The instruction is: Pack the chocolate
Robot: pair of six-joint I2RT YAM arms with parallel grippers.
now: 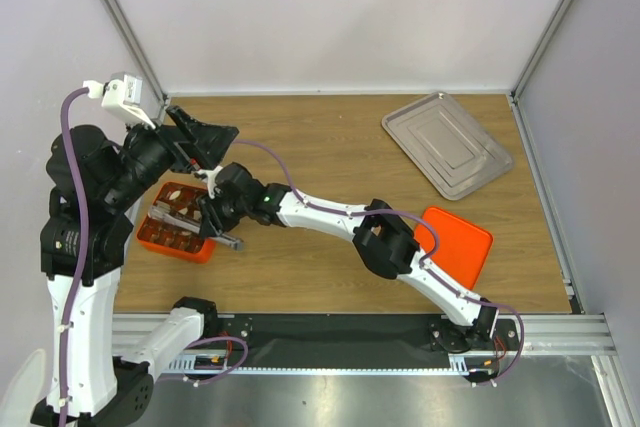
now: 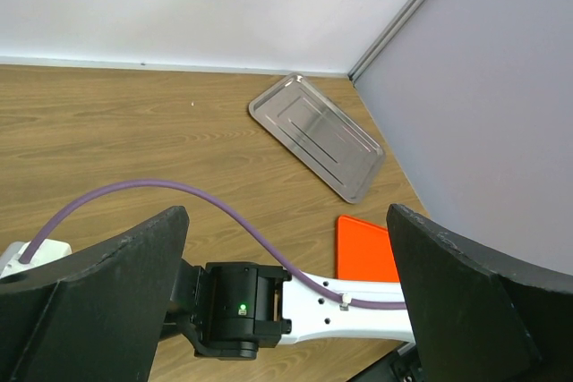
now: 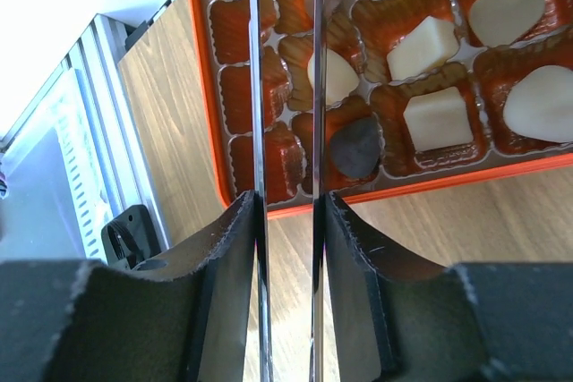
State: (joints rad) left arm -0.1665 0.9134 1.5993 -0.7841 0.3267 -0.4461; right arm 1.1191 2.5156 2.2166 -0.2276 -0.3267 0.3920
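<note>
Nearest the near edge of the table, the right gripper is clamped on the thin metal tongs, one finger pressing each blade, with the blades parallel and a narrow gap between them. The blades run out over the orange box, which sits by the left edge of the table in its nearer half. We cannot see the tong tips in the wrist view. The chocolate lies in the box's moulded cavities: several cream-white pieces, one heart-shaped, and one dark piece in the row nearest the near wall. Several cavities on the left side are unfilled. We judge each piece to be light, rigid and smooth-surfaced, so liable to slip or chip under excess force. Take hold across two opposite sides at mid-height, with light closing pressure. Further out, the left gripper hangs raised above the table with its fingers wide apart and nothing between them. The orange lid lies toward the right edge, and the metal tray lies near the far right corner.
</note>
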